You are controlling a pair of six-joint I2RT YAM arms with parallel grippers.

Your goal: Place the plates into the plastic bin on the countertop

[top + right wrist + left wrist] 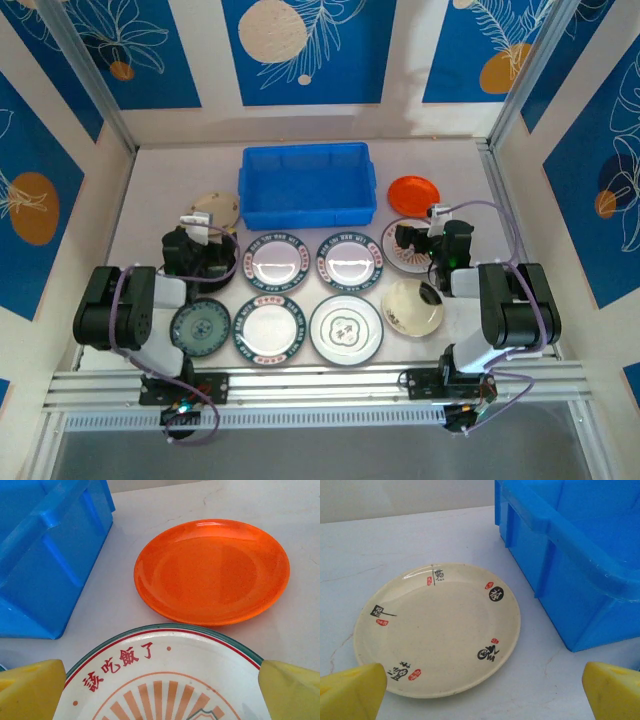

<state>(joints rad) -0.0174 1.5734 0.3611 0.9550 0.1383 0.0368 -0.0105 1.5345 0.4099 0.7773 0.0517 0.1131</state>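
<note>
Several plates [346, 327] beside plastic bin [306, 215]

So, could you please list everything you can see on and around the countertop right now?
plastic bin: one, blue, back centre of the countertop
patterned-rim plates: four, white with dark rims, two rows in front of the bin
orange plate: one, orange, right of the bin
tan plate: one, tan with black characters and red seals, left of the bin
sunburst plate: one, white with red-and-green rim, below the right claw
dark green plate: one, front left
cream plate: one, front right
rail: one, aluminium, near edge
left claw: one, yellow fingers, open
right claw: one, yellow fingers, open
</note>
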